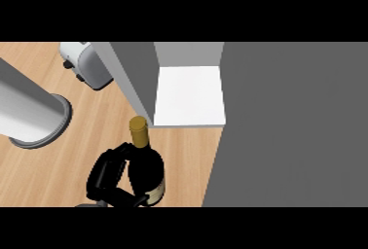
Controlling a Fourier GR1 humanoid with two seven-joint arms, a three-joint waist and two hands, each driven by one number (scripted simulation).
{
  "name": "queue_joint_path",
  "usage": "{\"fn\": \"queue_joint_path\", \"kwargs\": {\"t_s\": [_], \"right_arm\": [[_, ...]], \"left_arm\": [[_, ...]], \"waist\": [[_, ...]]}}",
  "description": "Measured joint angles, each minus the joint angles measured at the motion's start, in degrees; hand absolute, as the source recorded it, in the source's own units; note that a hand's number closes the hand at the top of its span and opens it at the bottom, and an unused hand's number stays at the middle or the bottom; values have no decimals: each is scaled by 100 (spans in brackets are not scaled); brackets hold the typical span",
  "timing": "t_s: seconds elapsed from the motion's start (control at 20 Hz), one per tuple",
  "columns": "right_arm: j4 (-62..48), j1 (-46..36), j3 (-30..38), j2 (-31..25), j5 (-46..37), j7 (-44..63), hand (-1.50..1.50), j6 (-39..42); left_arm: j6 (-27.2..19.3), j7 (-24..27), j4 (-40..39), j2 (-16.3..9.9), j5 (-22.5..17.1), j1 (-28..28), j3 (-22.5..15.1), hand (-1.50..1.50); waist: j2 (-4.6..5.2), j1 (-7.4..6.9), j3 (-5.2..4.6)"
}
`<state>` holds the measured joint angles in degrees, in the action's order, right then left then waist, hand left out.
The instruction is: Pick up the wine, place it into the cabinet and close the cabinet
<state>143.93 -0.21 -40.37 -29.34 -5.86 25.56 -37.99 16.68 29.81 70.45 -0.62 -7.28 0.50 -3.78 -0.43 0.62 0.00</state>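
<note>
**Black hand, glossy segments**

Low in the frame, left of centre, one hand point(108, 177) shows: glossy black, built of rounded, blocky finger segments with pale highlights. A sliver of grey forearm point(87, 205) meets the bottom edge.

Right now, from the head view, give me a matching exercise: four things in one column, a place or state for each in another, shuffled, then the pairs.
Things:
1. wine bottle
2. cabinet shelf
3. metal pot
4. toaster

Places or states:
A. white, open to view
B. top left on the counter
C. held by a hand
D. at the left edge

Pairs: 1-C, 2-A, 3-D, 4-B
</note>
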Motion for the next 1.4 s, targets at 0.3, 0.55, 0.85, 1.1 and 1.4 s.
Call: {"fn": "queue_joint_path", "kwargs": {"t_s": [0.3,0.55,0.85,1.1,1.4], "right_arm": [[0,161,-61,-132,8,-256,-150,-32],[-5,218,-73,-178,25,-333,-150,-78],[11,326,46,-355,58,-446,-150,-49],[11,460,116,-421,100,-637,-150,-33],[5,551,111,-486,135,-830,-150,-6]], "left_arm": [[-534,-587,871,46,-166,142,-562,150],[-1328,-750,1132,56,-137,0,-1026,150],[-2091,-974,1233,59,-35,-378,-1207,150],[-2402,-1154,991,60,93,-849,-1078,150],[-2781,-1193,285,53,90,-1668,-1097,150]], "waist": [[4,3,-1],[12,17,-3],[15,42,-2],[22,54,-2],[33,82,-3]]}}
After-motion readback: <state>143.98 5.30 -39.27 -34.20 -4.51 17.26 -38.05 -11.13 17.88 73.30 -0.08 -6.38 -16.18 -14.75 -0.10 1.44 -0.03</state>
